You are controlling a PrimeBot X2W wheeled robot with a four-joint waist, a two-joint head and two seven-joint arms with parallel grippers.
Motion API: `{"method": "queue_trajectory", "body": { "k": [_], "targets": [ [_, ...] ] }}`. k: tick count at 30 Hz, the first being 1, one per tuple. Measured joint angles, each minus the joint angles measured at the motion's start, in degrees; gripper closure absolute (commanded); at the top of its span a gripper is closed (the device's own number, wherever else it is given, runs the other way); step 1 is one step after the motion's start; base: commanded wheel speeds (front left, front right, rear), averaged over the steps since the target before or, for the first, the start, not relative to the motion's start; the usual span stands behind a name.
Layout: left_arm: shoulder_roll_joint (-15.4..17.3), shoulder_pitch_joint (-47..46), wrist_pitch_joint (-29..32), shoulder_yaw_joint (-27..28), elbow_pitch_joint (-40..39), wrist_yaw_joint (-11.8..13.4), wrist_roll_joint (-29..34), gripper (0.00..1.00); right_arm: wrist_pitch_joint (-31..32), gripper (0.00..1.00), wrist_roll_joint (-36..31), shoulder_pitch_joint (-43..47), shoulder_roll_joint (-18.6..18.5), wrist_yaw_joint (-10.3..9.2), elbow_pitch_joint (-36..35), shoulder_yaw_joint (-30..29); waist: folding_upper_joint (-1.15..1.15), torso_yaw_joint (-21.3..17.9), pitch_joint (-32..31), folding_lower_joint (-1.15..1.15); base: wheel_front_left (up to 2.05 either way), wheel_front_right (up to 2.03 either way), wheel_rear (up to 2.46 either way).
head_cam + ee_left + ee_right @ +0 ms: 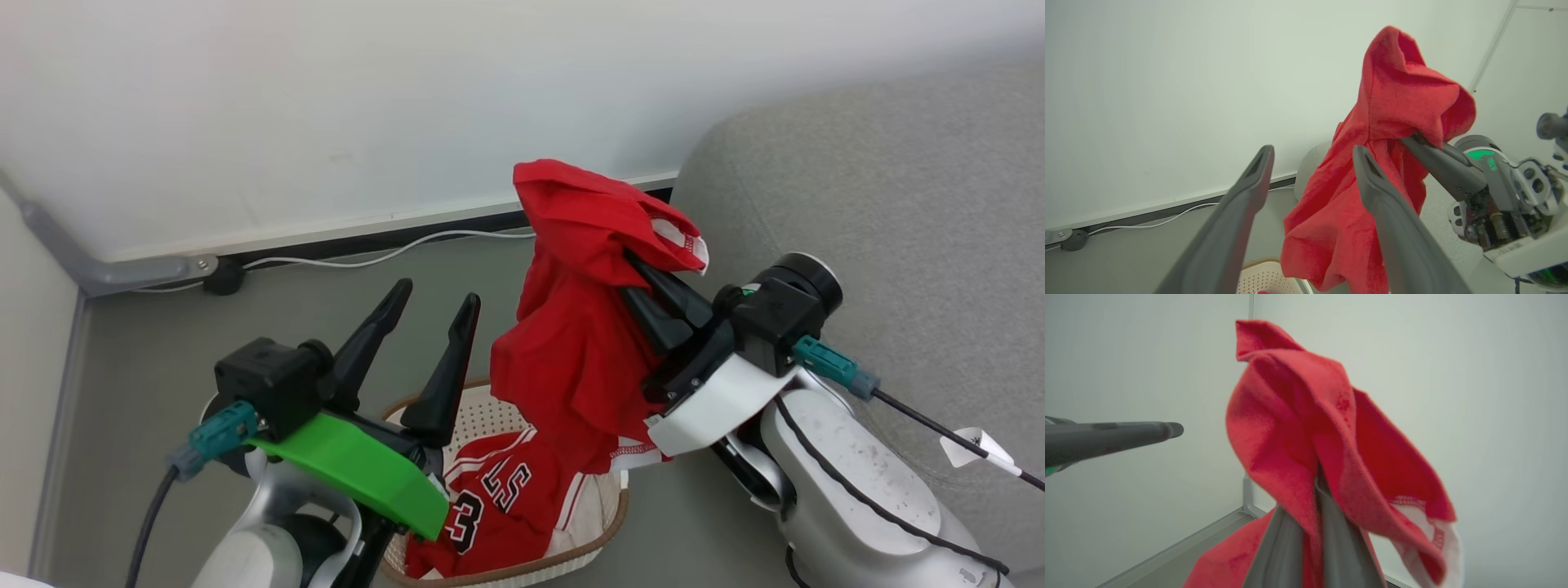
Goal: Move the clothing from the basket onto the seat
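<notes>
**Lifting clothing out toward the sofa**

A red garment (571, 343) is being held aloft over the basket's (606, 529) right side, near the sofa (898, 204), by the right pincer (645, 286), which is clamped on a bunched fold. The left pincer (438, 294) is being held wide open and empty. The numbered jersey (498, 498) is lying in the basket. The hanging hem may be snagged on the rim, or the jersey dragged out with it.

My feeds are evenly lit by soft, diffuse indoor light, bright throughout. The pale matte wall (326, 98) behind the hanging red sports garment (588, 343) looks flat and slightly washed. Left of that garment the grey floor (245, 310) carries only faint shadows. On the right wrist view the garment (1298, 428) sits too close: soft, blurred, its weave lost.
</notes>
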Motion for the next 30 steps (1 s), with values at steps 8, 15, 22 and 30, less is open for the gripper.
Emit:
{"method": "queue_trajectory", "body": {
  "k": [8,15,22,30],
  "targets": [
    [0.1,1.5,-1.3,-2.1,1.0,-1.6,0.0,0.00,0.0,1.00,0.3,0.6,-1.8,-1.49,-1.6,-2.0,0.00,-5.9,0.7,0.00,0.00,0.00,0.00],
    [0.3,1.5,-1.9,-3.1,1.1,-2.6,-0.1,0.00,0.0,1.00,0.4,2.0,-3.1,-2.87,-2.9,-3.6,0.00,-11.5,1.5,0.00,0.00,0.00,0.00],
    [-0.5,1.9,-2.5,-3.8,0.4,-2.9,-0.4,0.00,0.0,1.00,1.4,4.0,-4.1,-3.53,-3.5,-5.1,0.00,-17.1,2.6,0.00,0.00,0.00,0.00],
    [-1.3,2.5,-2.4,-7.3,-0.5,-3.0,0.1,0.00,0.0,1.00,7.6,4.0,-5.8,-4.03,-3.4,-12.4,0.00,-21.7,5.8,0.00,0.00,0.00,0.00]
  ]
}}
